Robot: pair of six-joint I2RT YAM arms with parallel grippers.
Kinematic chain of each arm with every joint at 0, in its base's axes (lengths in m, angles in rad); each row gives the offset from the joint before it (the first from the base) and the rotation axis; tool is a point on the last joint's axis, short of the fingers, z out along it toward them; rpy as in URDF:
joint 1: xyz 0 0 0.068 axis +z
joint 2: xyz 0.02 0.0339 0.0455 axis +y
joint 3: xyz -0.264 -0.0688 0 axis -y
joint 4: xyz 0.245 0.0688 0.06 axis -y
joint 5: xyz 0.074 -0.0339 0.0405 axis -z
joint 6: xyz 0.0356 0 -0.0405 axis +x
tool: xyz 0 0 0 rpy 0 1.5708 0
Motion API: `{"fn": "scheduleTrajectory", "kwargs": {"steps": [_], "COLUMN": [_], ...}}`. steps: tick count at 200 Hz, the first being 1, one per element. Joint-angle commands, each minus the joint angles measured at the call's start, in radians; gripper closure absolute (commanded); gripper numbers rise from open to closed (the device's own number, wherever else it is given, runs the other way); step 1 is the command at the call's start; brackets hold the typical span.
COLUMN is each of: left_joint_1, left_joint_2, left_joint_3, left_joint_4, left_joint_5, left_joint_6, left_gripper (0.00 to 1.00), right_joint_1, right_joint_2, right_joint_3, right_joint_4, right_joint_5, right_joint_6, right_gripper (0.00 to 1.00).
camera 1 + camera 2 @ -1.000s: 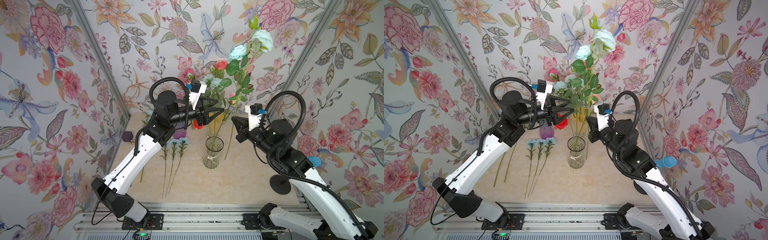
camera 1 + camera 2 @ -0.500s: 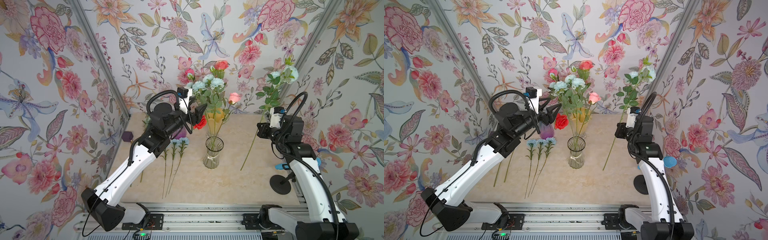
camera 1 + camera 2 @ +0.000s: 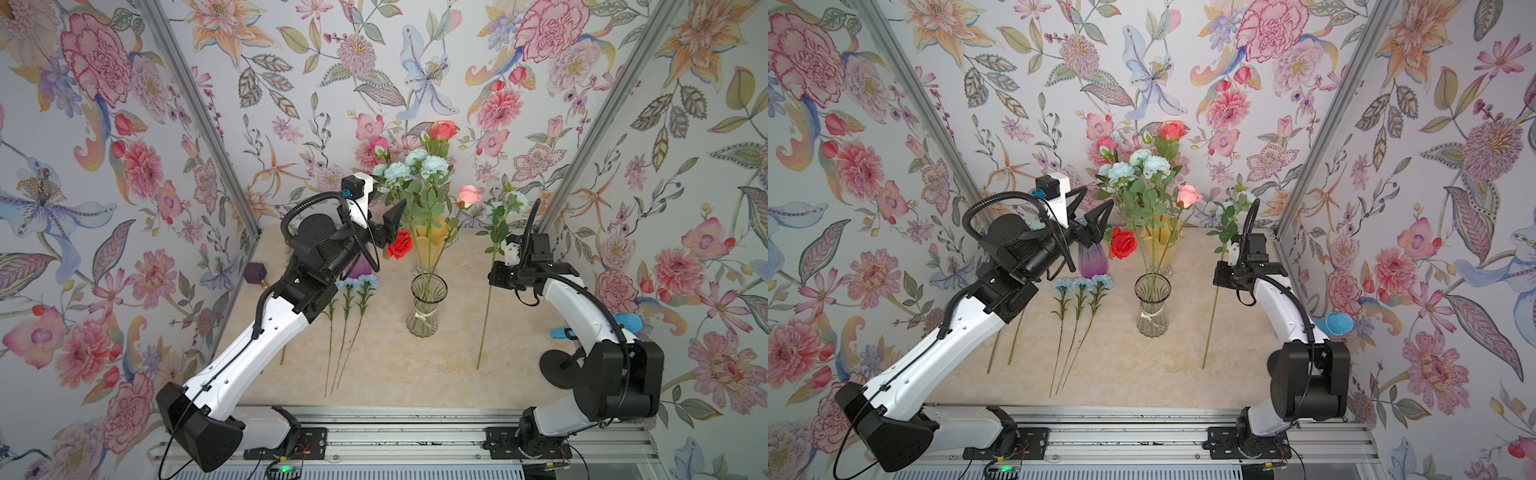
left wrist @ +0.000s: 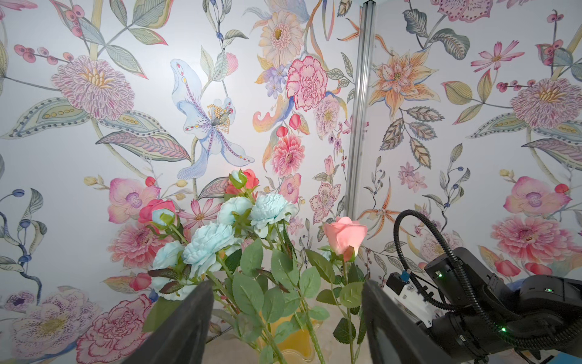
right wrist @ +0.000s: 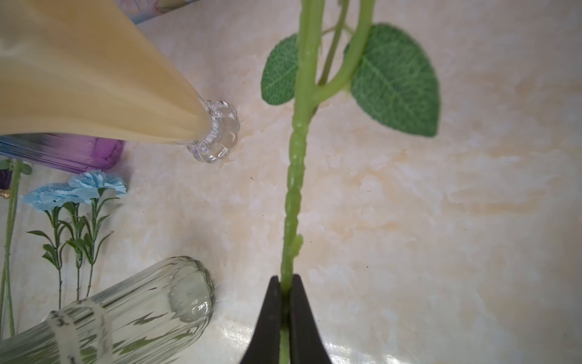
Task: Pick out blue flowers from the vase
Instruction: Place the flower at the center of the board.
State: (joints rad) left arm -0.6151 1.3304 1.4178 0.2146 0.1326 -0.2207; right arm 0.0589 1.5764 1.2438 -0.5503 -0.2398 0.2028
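Right claw clamped on a blue flower stem, due down beside the vase; left claw, apart, should next close on the vase's blue blooms

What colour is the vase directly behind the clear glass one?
Pale yellow vase; clearest in the right wrist view.

White links, black joints, ribbed black cables, black fingers.
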Motion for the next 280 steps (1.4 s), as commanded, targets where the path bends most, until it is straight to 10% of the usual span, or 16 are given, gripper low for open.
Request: {"fn": "scheduleTrajectory", "kwargs": {"steps": [1,145,280], "left_joint_1": [0.006,0.005,0.004], "left_joint_2": [0.013,0.003,0.024], "left_joint_3": [-0.010,-0.019,-0.005], "left_joint_4": [0.030,0.036,0.020], "left_joint_5": [-0.029,-0.007,-0.028], "left_joint_6": [0.029,0.030,0.034], "left_gripper": [0.20,0.15,0.16], "right_joint_1": [0.016,0.104,0.157], "right_joint_2": [0.056,0.415,0.421], "right_joint_3": [0.046,0.208,0.257], "right_joint_4": [-0.041,-0.180,-0.310], "right_joint_5": [-0.002,0.021,0.078], "right_joint_6": [-0.019,-0.081,-0.088], "right_gripper": [1.00,1.00,0.89]}}
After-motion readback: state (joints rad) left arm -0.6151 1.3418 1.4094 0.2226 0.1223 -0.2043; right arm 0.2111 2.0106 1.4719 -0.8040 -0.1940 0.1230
